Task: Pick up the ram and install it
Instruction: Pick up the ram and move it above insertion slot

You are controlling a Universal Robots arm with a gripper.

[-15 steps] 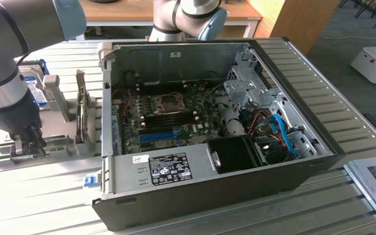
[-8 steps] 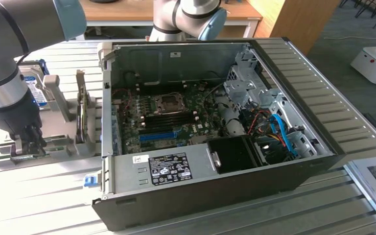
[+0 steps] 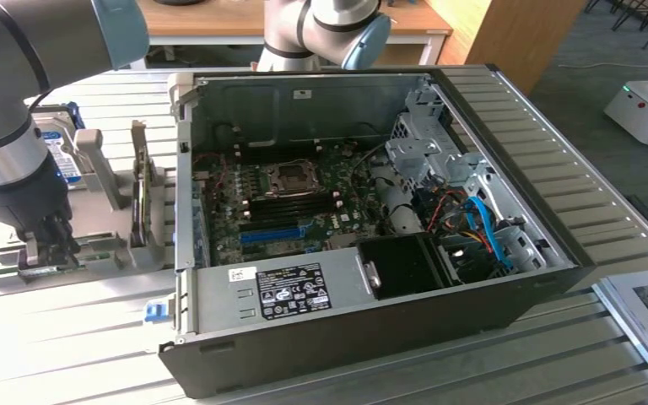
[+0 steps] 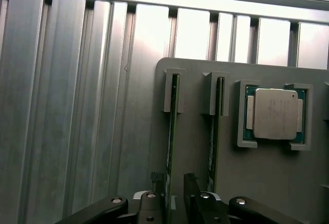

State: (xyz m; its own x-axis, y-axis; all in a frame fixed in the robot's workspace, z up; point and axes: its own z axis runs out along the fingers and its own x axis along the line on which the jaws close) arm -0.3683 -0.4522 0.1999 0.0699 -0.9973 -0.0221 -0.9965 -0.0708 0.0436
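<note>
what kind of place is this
Probably a robotics lab or assembly test bench: an open desktop computer case sits on a slatted metal table, a grey holder beside it carries a processor, and a wooden desk stands behind.

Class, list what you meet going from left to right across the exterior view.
gripper → upright card → CPU socket → blue cables → white machine
</note>
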